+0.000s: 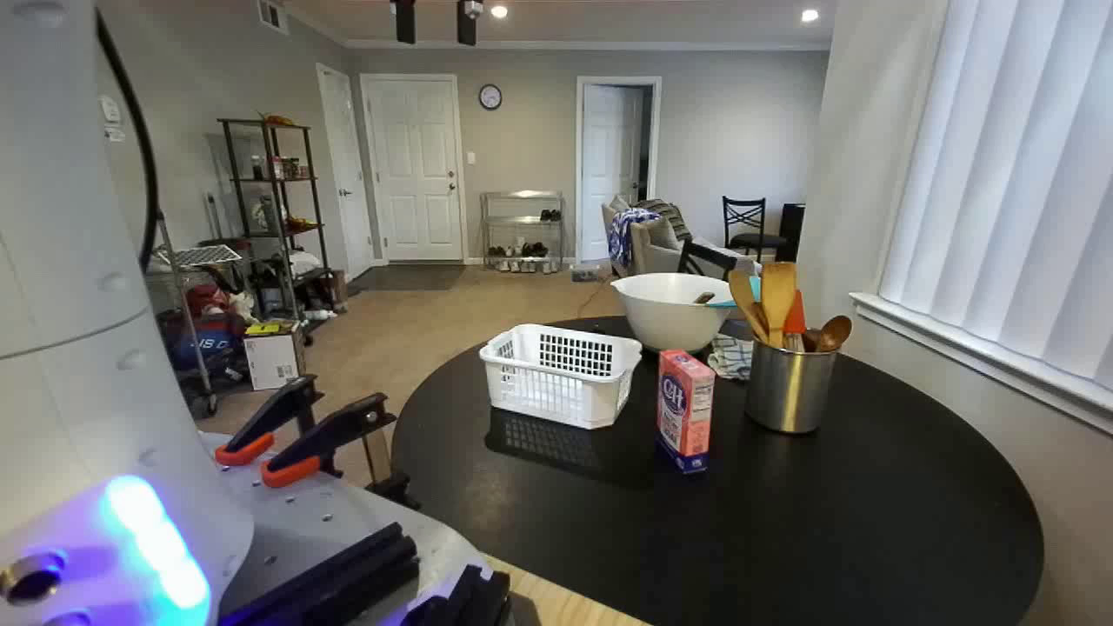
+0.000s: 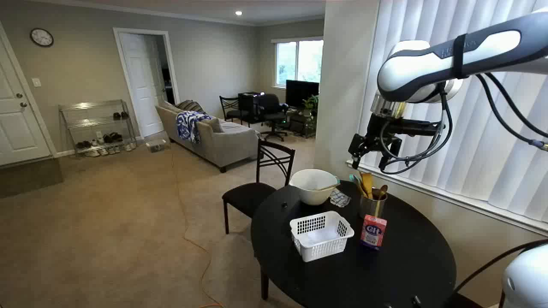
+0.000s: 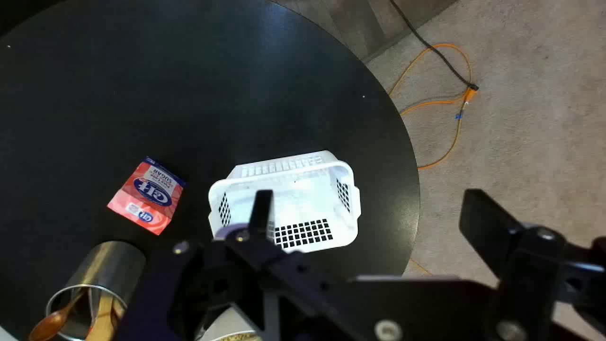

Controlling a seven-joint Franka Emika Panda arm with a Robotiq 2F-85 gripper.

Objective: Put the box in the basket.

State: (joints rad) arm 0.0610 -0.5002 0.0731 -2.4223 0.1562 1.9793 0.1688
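The box is a small pink-red carton with a blue lower edge. It stands upright on the black round table; I see the box in both exterior views and in the wrist view. The white lattice basket stands beside it, apart from it, and looks empty inside; the basket also shows in an exterior view and in the wrist view. My gripper is open with nothing between its fingers. It hangs well above the table in an exterior view; only its fingertips show at the top edge of an exterior view.
A metal cup with wooden utensils stands close to the box. A white bowl and a checked cloth lie behind the basket. A window with blinds borders the table. A chair stands at its far edge.
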